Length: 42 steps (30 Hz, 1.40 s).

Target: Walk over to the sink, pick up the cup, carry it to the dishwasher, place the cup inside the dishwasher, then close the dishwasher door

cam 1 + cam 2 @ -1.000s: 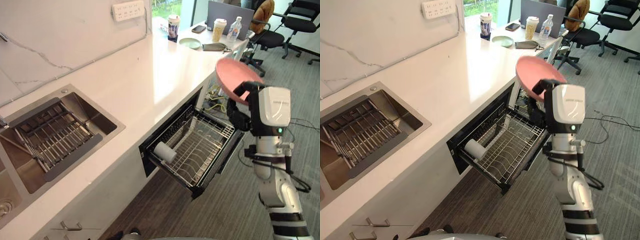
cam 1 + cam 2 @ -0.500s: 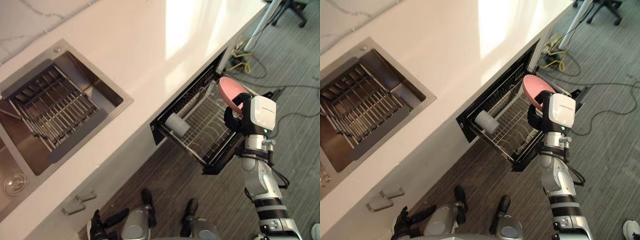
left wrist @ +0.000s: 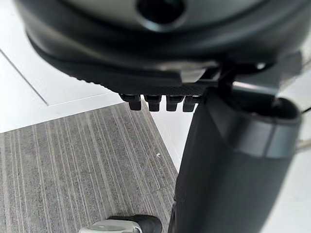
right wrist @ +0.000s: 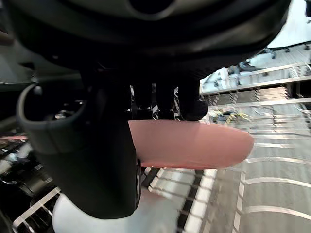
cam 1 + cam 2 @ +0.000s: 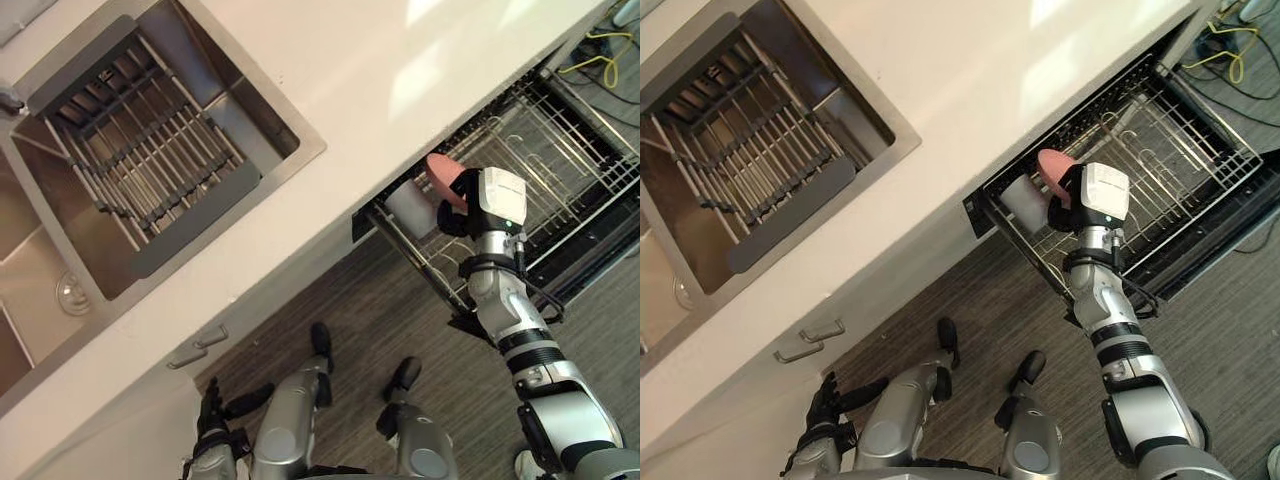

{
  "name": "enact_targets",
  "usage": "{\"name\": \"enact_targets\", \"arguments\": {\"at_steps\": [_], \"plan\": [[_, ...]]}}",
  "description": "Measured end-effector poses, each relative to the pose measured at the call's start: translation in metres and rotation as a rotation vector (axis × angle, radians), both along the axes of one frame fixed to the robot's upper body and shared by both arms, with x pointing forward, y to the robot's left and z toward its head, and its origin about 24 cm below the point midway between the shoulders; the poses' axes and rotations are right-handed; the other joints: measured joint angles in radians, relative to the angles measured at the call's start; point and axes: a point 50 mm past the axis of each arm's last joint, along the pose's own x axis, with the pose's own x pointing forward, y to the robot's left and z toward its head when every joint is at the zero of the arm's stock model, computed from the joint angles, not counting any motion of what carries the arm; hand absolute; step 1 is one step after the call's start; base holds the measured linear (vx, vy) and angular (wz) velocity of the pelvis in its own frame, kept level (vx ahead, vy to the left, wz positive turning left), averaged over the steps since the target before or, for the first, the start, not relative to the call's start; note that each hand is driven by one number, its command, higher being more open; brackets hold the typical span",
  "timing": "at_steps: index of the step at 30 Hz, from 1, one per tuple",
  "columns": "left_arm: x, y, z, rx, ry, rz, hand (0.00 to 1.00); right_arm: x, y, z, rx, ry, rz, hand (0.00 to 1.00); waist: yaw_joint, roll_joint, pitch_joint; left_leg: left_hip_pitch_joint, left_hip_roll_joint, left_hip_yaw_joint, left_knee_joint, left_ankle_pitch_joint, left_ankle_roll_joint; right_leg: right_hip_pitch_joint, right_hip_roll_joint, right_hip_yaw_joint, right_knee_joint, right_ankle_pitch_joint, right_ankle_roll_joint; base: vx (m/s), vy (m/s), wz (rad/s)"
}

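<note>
What your right hand [image 4: 104, 160] carries is a pink bowl [image 5: 442, 180], not a cup. It is a shallow, stiff dish, probably light plastic or glazed ware with a smooth, slick rim. Judge it as something that can slide in the grip and may chip if it drops onto wire.

The hand pinches the bowl at the rim, with the fingers [image 4: 165, 104] over one face and the thumb against the other. The bowl stands out past them on edge. An edge pinch gives little hold on a slippery wall, so keep the squeeze steady and avoid quick wrist turns. If you take hold again, take the rim deeper into the hand.

The bowl hangs over the left inner corner of the pulled-out rack [image 5: 560, 170], above the wires. I cannot tell whether it touches them. A white cup [image 5: 410, 207] lies on its side in that same corner of the rack, just beside the bowl. Leave room so the two do not knock together.

The dark door [image 5: 590, 255] runs along the outer edge of the rack, and it is open. The tabletop [image 5: 380, 60] overhangs the inner side of the rack. The sink [image 5: 150, 150] is set into it, well away from the rack.

Your left hand [image 5: 825, 400] hangs low, far from the rack, with its fingers relaxed and holding nothing.
</note>
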Motion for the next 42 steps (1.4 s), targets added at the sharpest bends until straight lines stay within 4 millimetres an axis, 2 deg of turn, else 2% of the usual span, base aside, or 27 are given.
{"name": "enact_targets", "arguments": {"at_steps": [2,3,8,12,17,21,23,25,27,30,31,34,35,36,39,42], "plan": [[0.001,0.0,0.0,-0.004,-0.001,-0.002,1.0,-0.001,-0.004,-0.003,-0.001,0.016,-0.031,0.0,-0.005,0.001,0.001,0.001,-0.003,-0.01,-0.014,0.015,0.001,0.0,0.0,-0.009,0.001,0.001,0.001,-0.04,0.041,0.13],[0.002,0.0,0.0,-0.019,-0.005,0.007,1.0,-0.001,-0.007,-0.004,0.004,0.016,-0.049,1.0,-0.006,0.001,0.001,0.002,-0.004,-0.014,-0.022,0.023,-0.002,-0.001,0.0,-0.011,0.002,0.001,0.002,-0.07,0.038,0.07],[0.006,-0.002,0.002,-0.04,-0.019,0.005,1.0,-0.006,-0.013,-0.014,0.131,0.009,-0.117,1.0,-0.005,0.001,0.001,0.041,-0.008,-0.025,-0.091,0.074,-0.012,0.0,-0.002,-0.012,0.022,0.001,0.001,-0.08,0.045,0.03],[0.008,-0.003,0.003,-0.044,-0.019,-0.001,1.0,-0.025,-0.022,-0.025,0.303,-0.034,-0.183,1.0,-0.008,0.001,0.0,0.077,-0.01,-0.024,-0.151,0.106,-0.014,0.004,-0.007,-0.008,0.033,0.0,0.001,-0.06,0.064,-0.01],[0.004,-0.002,0.001,-0.042,0.004,0.008,1.0,-0.045,-0.015,-0.011,0.414,-0.174,-0.126,1.0,-0.048,-0.005,-0.016,0.101,-0.013,-0.013,-0.169,0.113,-0.01,0.013,-0.007,0.005,0.035,0.003,0.005,0.02,0.032,-0.07],[-0.003,-0.001,-0.002,-0.044,0.031,0.018,1.0,-0.058,-0.014,-0.001,0.399,-0.244,-0.067,1.0,-0.071,-0.041,-0.09,0.13,-0.012,-0.006,-0.174,0.11,-0.015,0.035,-0.001,0.018,0.027,0.002,0.008,0.06,-0.007,-0.08],[-0.006,-0.001,-0.003,-0.046,0.039,0.02,1.0,-0.066,-0.025,0.001,0.409,-0.288,-0.096,1.0,-0.072,-0.058,-0.113,0.154,-0.012,-0.006,-0.174,0.107,-0.019,0.059,0.0,0.02,0.02,0.001,0.01,0.02,-0.006,-0.02],[-0.015,-0.001,-0.006,-0.047,0.061,0.03,1.0,-0.079,-0.045,0.004,0.447,-0.382,-0.181,1.0,-0.076,-0.069,-0.146,0.167,-0.012,-0.004,-0.175,0.104,-0.02,0.067,0.0,0.024,0.02,-0.002,0.012,0.0,0.0,0.0],[-0.023,0.001,-0.008,-0.046,0.078,0.062,1.0,-0.09,-0.061,0.003,0.499,-0.45,-0.272,1.0,-0.087,-0.072,-0.163,0.177,-0.012,-0.003,-0.176,0.103,-0.021,0.076,-0.001,0.027,0.021,-0.003,0.013,-0.02,0.011,-0.03],[-0.035,0.006,-0.011,-0.034,0.109,0.101,1.0,-0.11,-0.086,-0.009,0.627,-0.499,-0.411,1.0,-0.096,-0.071,-0.193,0.189,-0.01,0.011,-0.177,0.098,-0.026,0.078,-0.003,0.043,0.021,-0.008,0.017,-0.03,0.014,-0.12],[-0.037,0.007,-0.011,-0.033,0.113,0.106,1.0,-0.113,-0.089,-0.013,0.655,-0.495,-0.437,0.0,-0.1,-0.072,-0.194,0.193,-0.01,0.012,-0.177,0.097,-0.026,0.081,-0.003,0.045,0.022,-0.009,0.017,-0.02,0.01,-0.1],[-0.045,0.008,-0.014,-0.036,0.138,0.126,1.0,-0.13,-0.1,-0.047,0.757,-0.401,-0.564,0.0,-0.117,-0.071,-0.215,0.198,-0.007,0.013,-0.181,0.097,-0.027,0.088,-0.003,0.047,0.02,-0.012,0.011,-0.01,0.003,-0.01],[-0.046,0.007,-0.014,-0.038,0.142,0.127,1.0,-0.144,-0.101,-0.072,0.831,-0.325,-0.631,0.0,-0.119,-0.07,-0.22,0.204,-0.006,0.013,-0.181,0.095,-0.029,0.091,-0.002,0.047,0.018,-0.013,0.01,0.0,0.0,0.0],[-0.046,0.007,-0.015,-0.04,0.142,0.128,1.0,-0.149,-0.101,-0.08,0.858,-0.301,-0.652,0.0,-0.119,-0.069,-0.221,0.203,-0.006,0.013,-0.181,0.095,-0.029,0.091,-0.001,0.047,0.018,-0.013,0.01,0.0,0.0,0.0],[-0.046,0.006,-0.015,-0.048,0.143,0.136,1.0,-0.166,-0.094,-0.116,0.99,-0.209,-0.746,0.0,-0.121,-0.067,-0.222,0.202,-0.007,0.011,-0.181,0.094,-0.028,0.095,-0.001,0.046,0.019,-0.013,0.011,0.03,-0.001,0.01],[-0.047,0.004,-0.016,-0.062,0.149,0.145,1.0,-0.177,-0.081,-0.142,1.066,-0.112,-0.774,0.0,-0.121,-0.061,-0.226,0.198,-0.011,0.0,-0.181,0.094,-0.028,0.097,-0.004,0.034,0.02,-0.012,0.012,0.05,0.007,0.12]]}}
